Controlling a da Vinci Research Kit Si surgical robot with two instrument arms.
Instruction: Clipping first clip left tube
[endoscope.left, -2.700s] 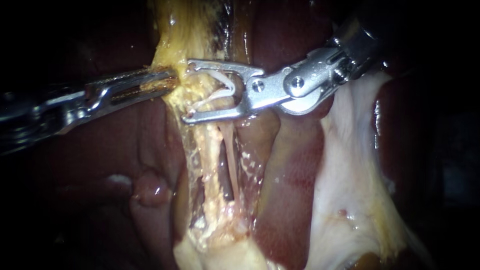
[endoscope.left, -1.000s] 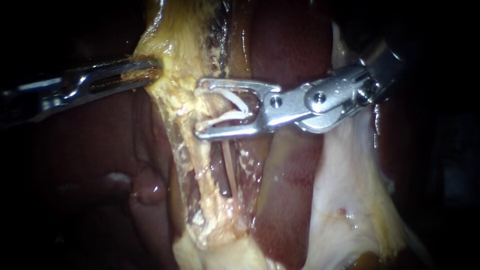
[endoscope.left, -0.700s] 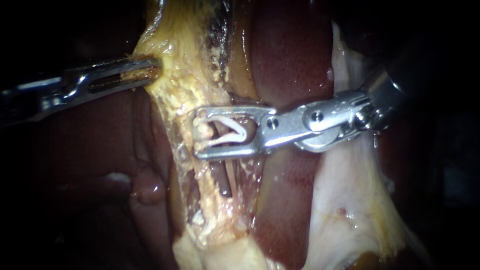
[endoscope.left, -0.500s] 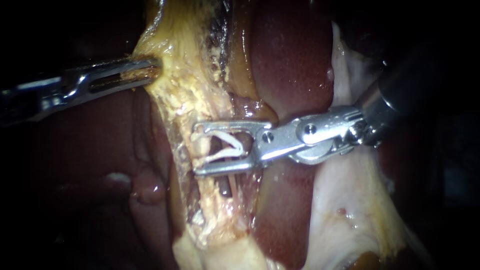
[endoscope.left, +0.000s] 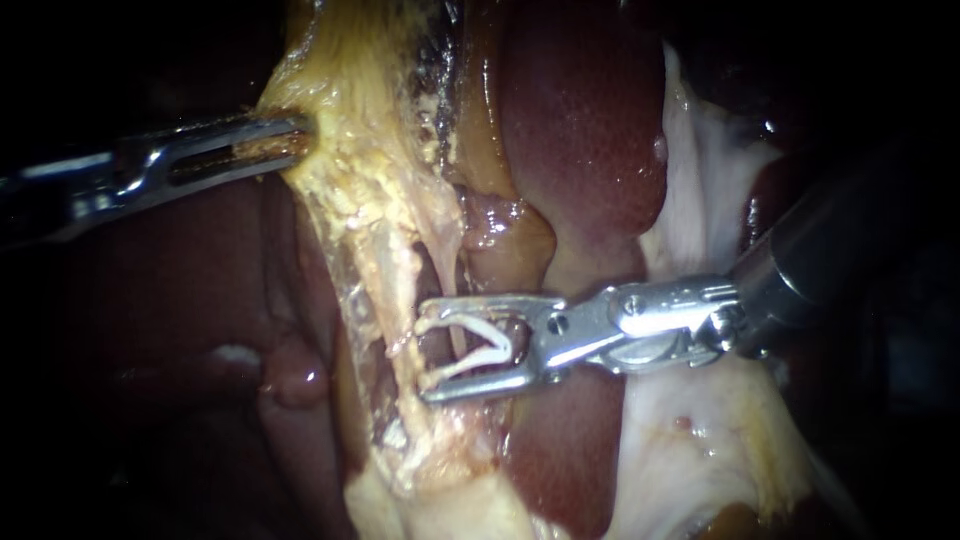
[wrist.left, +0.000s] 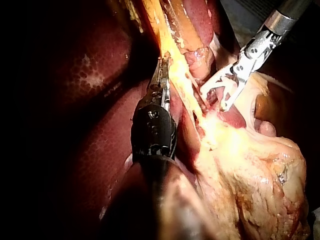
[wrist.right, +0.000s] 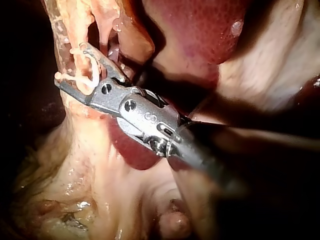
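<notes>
My left instrument (endoscope.left: 292, 135) comes in from the left, its jaws shut on the edge of the yellow fatty tissue (endoscope.left: 365, 150) and holding it taut; the left wrist view shows the same grip (wrist.left: 162, 80). My right instrument (endoscope.left: 428, 357) lies across the stretched strands lower down, jaws open, with an open white clip (endoscope.left: 485, 345) seated between them. A thin pale tube (endoscope.left: 452, 262) runs down into the jaws' gap. The jaw tips reach the yellowish left strand (endoscope.left: 400, 300). In the right wrist view the clip (wrist.right: 90, 75) straddles a strand between the jaws (wrist.right: 70, 62).
Dark red liver (endoscope.left: 585, 130) lies behind and to both sides. Pale whitish tissue (endoscope.left: 700, 440) spreads under the right instrument's shaft. A small rounded nub of tissue (endoscope.left: 300, 380) sits left of the strands. In the left wrist view, my right instrument (wrist.left: 220, 95) shows beyond the left jaws.
My right instrument has slid down along the strands, from level with the left jaws to well below them, its clip still open. The left instrument has drawn the yellow tissue slightly leftward.
</notes>
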